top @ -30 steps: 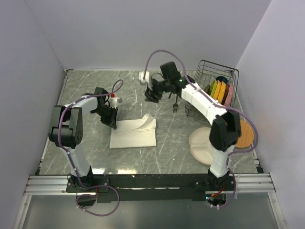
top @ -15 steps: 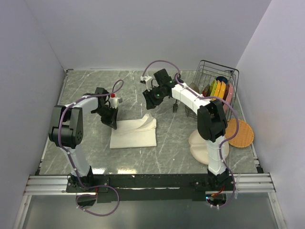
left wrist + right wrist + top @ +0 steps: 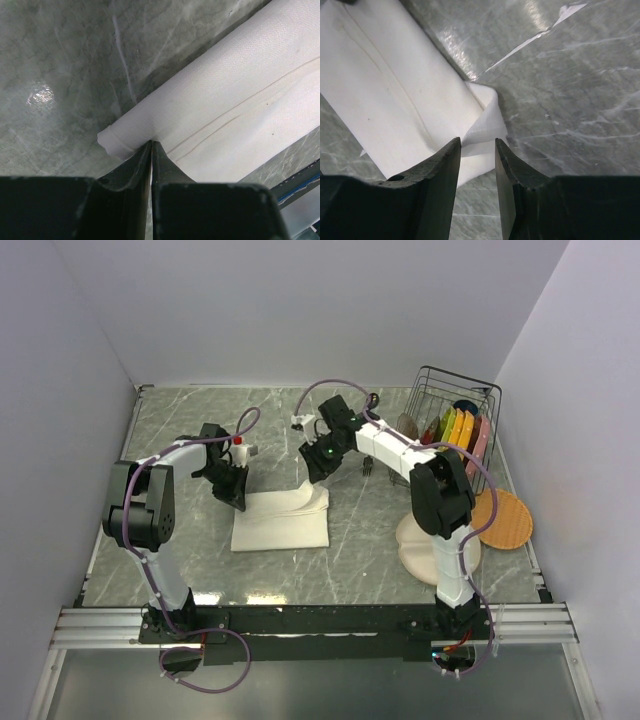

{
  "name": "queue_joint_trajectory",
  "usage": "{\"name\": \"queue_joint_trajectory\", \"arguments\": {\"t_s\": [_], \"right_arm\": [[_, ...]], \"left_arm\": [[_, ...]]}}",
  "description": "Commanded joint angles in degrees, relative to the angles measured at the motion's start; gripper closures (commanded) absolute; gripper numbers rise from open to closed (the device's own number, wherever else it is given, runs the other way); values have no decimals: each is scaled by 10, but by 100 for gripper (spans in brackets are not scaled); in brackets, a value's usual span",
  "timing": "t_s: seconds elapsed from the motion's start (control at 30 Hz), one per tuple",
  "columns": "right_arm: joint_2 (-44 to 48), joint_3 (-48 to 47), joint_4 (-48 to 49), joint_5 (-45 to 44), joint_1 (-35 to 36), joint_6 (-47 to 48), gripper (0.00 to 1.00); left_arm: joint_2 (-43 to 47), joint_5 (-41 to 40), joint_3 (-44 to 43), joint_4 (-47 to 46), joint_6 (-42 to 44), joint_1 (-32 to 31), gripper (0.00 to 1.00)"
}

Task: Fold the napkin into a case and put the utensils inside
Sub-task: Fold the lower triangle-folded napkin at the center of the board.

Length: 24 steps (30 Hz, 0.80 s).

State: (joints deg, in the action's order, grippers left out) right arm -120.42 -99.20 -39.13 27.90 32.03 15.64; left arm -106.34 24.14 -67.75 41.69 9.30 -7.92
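The right jaws have come down toward the napkin [image 3: 282,522] and narrowed. They are not yet closed and are still above its raised far-right corner. The napkin lies part-folded on the counter [image 3: 180,430], left of centre, with the left jaws pinched shut on its far-left corner. Closing squarely on the raised corner, with every layer caught and the left hold kept taut, should give an even fold. Beyond, the fork [image 3: 368,466] lies by the rack [image 3: 455,410], not yet cased.
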Motion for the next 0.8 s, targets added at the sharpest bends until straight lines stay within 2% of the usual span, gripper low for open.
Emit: {"name": "queue_joint_trajectory", "arguments": {"t_s": [0.0, 0.27, 0.57, 0.7, 0.73, 0.77], "right_arm": [[17, 24, -28, 5, 14, 33, 58], [27, 54, -38, -25, 22, 51, 56], [20, 23, -23, -14, 22, -8, 49], [-6, -5, -40, -27, 23, -19, 55], [-9, -8, -45, -29, 22, -18, 58], [-9, -13, -49, -29, 22, -18, 65]], "left_arm": [[-9, -16, 21, 4, -4, -10, 88], [-8, -10, 21, 5, -4, -10, 89], [-9, -3, 21, 7, -2, -10, 89], [-7, -3, 22, 7, -2, -10, 89], [-7, -3, 23, 7, -2, -10, 89], [-6, -2, 24, 7, -2, -10, 89]]}}
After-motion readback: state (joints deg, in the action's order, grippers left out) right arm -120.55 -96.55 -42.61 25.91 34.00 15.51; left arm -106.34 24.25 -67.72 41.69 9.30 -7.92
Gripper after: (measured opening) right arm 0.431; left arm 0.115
